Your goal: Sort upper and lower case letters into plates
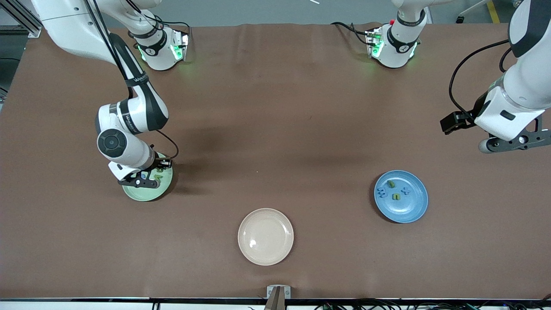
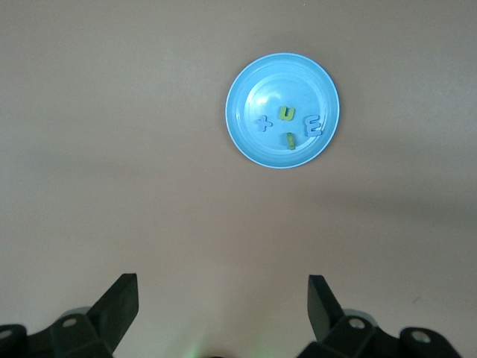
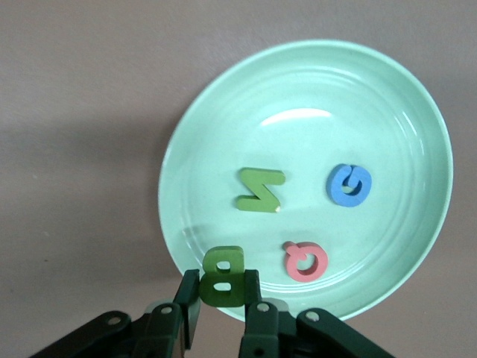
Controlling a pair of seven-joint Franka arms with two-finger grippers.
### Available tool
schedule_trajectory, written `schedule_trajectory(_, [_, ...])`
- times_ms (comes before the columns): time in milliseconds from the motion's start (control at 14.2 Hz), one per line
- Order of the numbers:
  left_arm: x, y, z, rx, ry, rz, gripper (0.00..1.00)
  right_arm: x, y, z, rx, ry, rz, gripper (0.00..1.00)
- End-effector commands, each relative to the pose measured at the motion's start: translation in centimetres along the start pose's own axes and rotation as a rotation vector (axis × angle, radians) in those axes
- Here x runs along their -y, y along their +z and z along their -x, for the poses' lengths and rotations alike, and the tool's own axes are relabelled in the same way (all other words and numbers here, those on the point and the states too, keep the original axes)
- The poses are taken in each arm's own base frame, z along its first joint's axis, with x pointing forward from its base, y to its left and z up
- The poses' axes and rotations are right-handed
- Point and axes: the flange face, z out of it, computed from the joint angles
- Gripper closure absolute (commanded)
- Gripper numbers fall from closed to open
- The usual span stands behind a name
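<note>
In the front view the right arm bends down from its base so that the right pincer [image 1: 140,181] hangs low over the mint green plate [image 1: 148,196], hiding much of it; only a hint of a green letter shows beside the fingers. The left arm is drawn up at its own end of the worktop [image 1: 275,129], and the left pincer [image 1: 514,144], partly cut off by the frame edge, waits over bare surface, well apart from the blue plate [image 1: 401,196]. A cream plate [image 1: 265,236] lies bare between the two, nearer the front camera.

The left wrist view shows that pincer spread wide, gripping nothing, with the blue plate [image 2: 283,110] well ahead of its tips. On it lie a blue plus-like piece [image 2: 262,122], a green U [image 2: 287,114], a blue E [image 2: 313,127] and a small green piece [image 2: 290,139] too small to read.

The right wrist view shows what the front view hides: the right pincer [image 3: 222,298] closed narrowly on a dark green B [image 3: 222,276] just above the mint green plate's [image 3: 387,89] rim. Just ahead of the tips lie a green Z [image 3: 261,190], a blue G [image 3: 349,184] and a pink Q [image 3: 305,260].
</note>
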Motion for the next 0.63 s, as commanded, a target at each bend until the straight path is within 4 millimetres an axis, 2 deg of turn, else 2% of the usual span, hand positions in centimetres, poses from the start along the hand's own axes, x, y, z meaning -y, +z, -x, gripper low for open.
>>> schedule_trajectory(0, [0.5,-0.5,0.3,0.004,0.045,0.016,0.00,-0.9,0.5,0.6,0.011,0.011,-0.019,0.98])
schedule_trajectory(140, [2.3,-0.5,0.2,0.009,0.118,0.025,0.00,-1.9,0.9,0.3,0.016,0.028,-0.022,0.98])
schedule_trajectory(281, [4.7,0.0,-0.2,0.027,0.120,0.076,0.00,-2.6,2.2,0.1,0.032,0.040,-0.024,0.97])
schedule_trajectory(421, [5.1,0.3,0.1,0.034,0.110,0.095,0.00,-2.3,3.8,0.1,0.048,0.038,-0.025,0.96])
schedule_trajectory(562, [5.3,-0.8,0.6,0.008,0.089,0.093,0.00,-2.0,4.7,0.2,0.060,0.034,-0.024,0.95])
